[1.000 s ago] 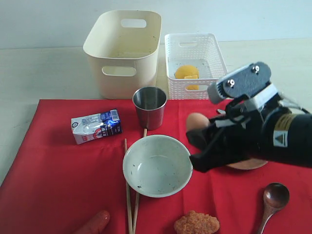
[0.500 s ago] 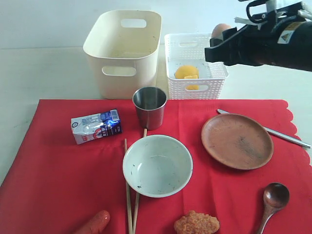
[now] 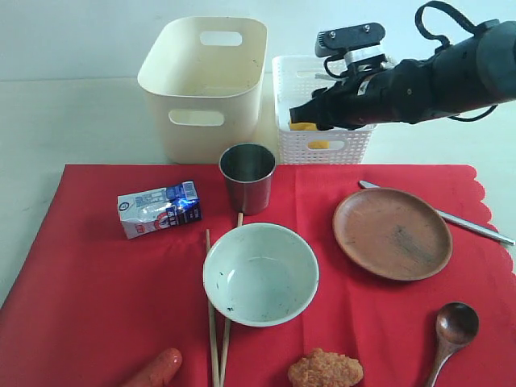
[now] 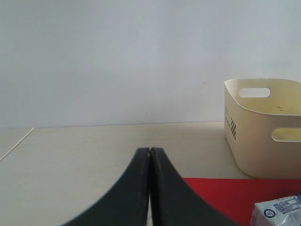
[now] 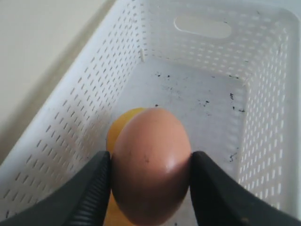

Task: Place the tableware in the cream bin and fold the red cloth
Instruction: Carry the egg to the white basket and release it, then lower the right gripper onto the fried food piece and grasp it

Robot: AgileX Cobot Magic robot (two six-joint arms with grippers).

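Note:
On the red cloth [image 3: 97,290] lie the steel cup [image 3: 247,177], white bowl [image 3: 260,274], brown plate [image 3: 393,234], wooden spoon [image 3: 453,329], chopsticks [image 3: 215,322] and knife [image 3: 455,219]. The cream bin [image 3: 201,81] stands behind the cloth with nothing in it. My right gripper [image 3: 301,113] hangs inside the white lattice basket [image 3: 355,137], shut on a brown egg [image 5: 151,165], just above a lemon [image 5: 116,134]. My left gripper [image 4: 149,153] is shut with nothing in it, held well above the table; the exterior view does not show it.
A milk carton [image 3: 159,208] lies left of the cup. A sausage [image 3: 157,369] and a breaded piece [image 3: 325,369] sit at the cloth's front edge. The lattice basket stands right beside the cream bin, and bare table surrounds both.
My right gripper lifted the egg from near the bowl, carried it up and back, and now has lowered it into the lattice basket. The plate and knife came into view.

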